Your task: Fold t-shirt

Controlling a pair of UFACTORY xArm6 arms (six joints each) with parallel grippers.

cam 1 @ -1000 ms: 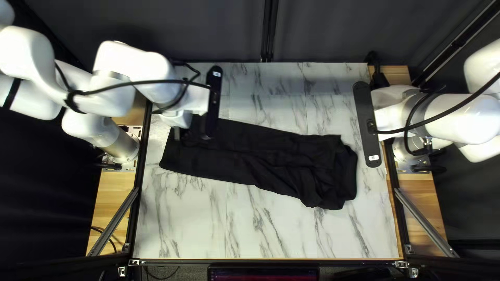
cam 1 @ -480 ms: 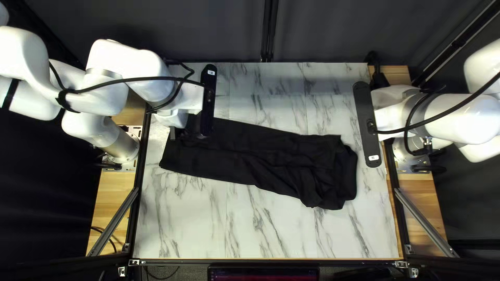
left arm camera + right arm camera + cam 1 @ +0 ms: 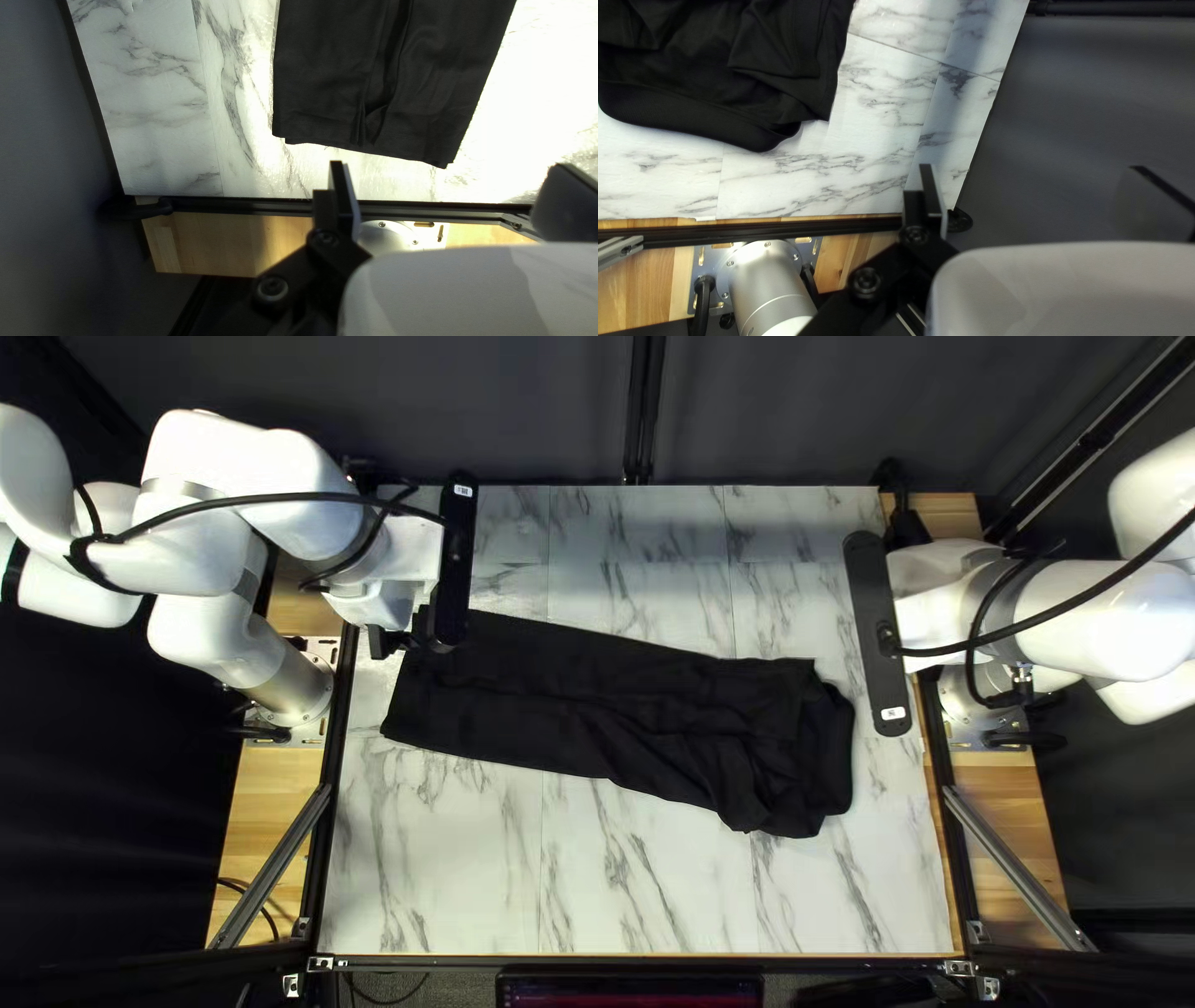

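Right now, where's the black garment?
In the top left view, the black garment lies across the middle of the table, its flatter end by my left gripper and its rumpled end facing my right gripper.

This looks like a robotics lab: a pair of glossy white jointed robot arms (image 3: 199,479), trailing black cables (image 3: 280,499), flank a white, grey-veined marble-patterned table (image 3: 647,890). Black metal rails (image 3: 326,834) frame it, with slanted silver metal braces (image 3: 276,865) at the near corners. A silver cylindrical arm base (image 3: 767,283) sits on a grey metal plate (image 3: 710,255) (screw heads showing) over pale wooden boards (image 3: 641,286). A dark cloth curtain (image 3: 498,411) hangs beyond the far edge.
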